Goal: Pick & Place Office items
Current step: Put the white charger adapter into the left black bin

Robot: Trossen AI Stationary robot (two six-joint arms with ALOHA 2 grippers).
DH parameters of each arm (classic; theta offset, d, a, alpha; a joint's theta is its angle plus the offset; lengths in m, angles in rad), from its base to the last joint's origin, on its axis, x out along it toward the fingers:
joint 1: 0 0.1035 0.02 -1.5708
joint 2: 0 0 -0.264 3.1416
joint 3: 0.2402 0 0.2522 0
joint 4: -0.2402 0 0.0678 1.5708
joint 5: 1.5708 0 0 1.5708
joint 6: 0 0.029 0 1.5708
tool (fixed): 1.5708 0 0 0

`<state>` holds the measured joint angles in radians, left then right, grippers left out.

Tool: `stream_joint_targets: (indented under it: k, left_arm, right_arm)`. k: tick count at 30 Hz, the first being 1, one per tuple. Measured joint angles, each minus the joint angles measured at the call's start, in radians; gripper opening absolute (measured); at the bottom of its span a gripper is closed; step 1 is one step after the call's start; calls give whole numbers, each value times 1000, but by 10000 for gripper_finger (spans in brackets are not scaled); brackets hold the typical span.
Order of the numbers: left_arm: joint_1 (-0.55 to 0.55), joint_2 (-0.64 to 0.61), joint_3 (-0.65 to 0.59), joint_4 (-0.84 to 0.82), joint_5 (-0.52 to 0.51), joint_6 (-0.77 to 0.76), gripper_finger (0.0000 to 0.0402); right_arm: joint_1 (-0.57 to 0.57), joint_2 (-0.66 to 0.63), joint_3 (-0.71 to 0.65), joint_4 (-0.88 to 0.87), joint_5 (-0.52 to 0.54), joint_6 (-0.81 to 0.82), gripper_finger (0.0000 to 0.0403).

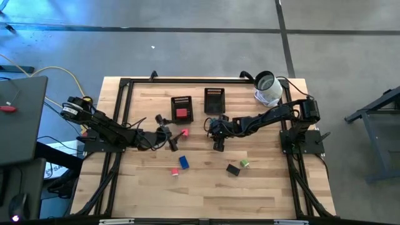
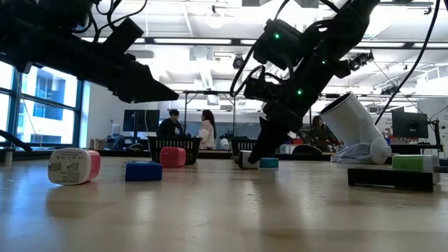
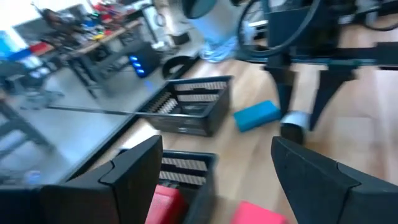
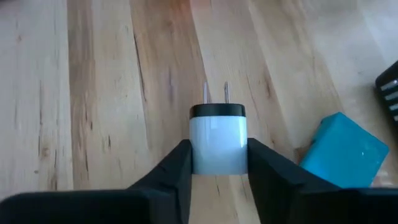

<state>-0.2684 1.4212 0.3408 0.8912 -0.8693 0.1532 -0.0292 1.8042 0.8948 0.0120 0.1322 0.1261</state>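
My right gripper (image 4: pixel 217 163) stands at mid-table (image 1: pixel 218 144), shut on a small white charger block (image 4: pixel 217 146) with a black face and two prongs. A teal block (image 4: pixel 345 149) lies beside it. My left gripper (image 3: pixel 217 168) is open, above the table (image 1: pixel 172 139), with a pink piece (image 1: pixel 185 133) just ahead of its fingers (image 3: pixel 258 213). A red piece (image 1: pixel 182 113) lies in the left mesh tray (image 1: pixel 174 100). A blue piece (image 1: pixel 184 162), a small red-and-white piece (image 1: pixel 175 171), a black piece (image 1: pixel 232 169) and a green piece (image 1: pixel 244 163) lie nearer the near edge. My right gripper pinches the white charger block by its two flat sides (image 4: pixel 198 155), one finger on each, with the black pronged end (image 4: pixel 217 111) sticking out past the fingertips. The fingers slant down from the table's right (image 2: pixel 260 143). Whether the block rests on the table or is just above it, I cannot tell.
Two black mesh trays (image 1: pixel 214 100) stand side by side at the far middle. A white cylinder (image 1: pixel 267 87) lies on its side at the far right corner. People are in the room behind the table (image 2: pixel 206 129). A black frame borders the table (image 1: pixel 125 94).
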Motion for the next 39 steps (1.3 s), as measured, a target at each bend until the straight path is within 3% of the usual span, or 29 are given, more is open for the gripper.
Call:
stream_joint_targets:
  k: [6,12,15,22,25,31,39]
  left_arm:
    - [36,0,0,2,-25,33,293]
    - [78,0,0,1,-23,34,293]
    - [97,0,0,0,-23,34,293]
    - [125,0,0,0,-22,33,293]
    - [129,0,0,-1,-22,25,293]
    - [129,0,0,-1,29,-19,293]
    - [129,0,0,-20,82,-54,293]
  right_arm:
    - [0,0,0,76,-5,-16,110]
    - [-5,0,0,98,-1,-19,156]
    - [-8,0,0,101,0,-26,126]
    - [-26,0,0,135,-5,-51,17]
    - [-32,0,0,153,-7,-68,7]
    - [-40,0,0,160,4,-77,45]
    - [-39,0,0,195,26,-79,139]
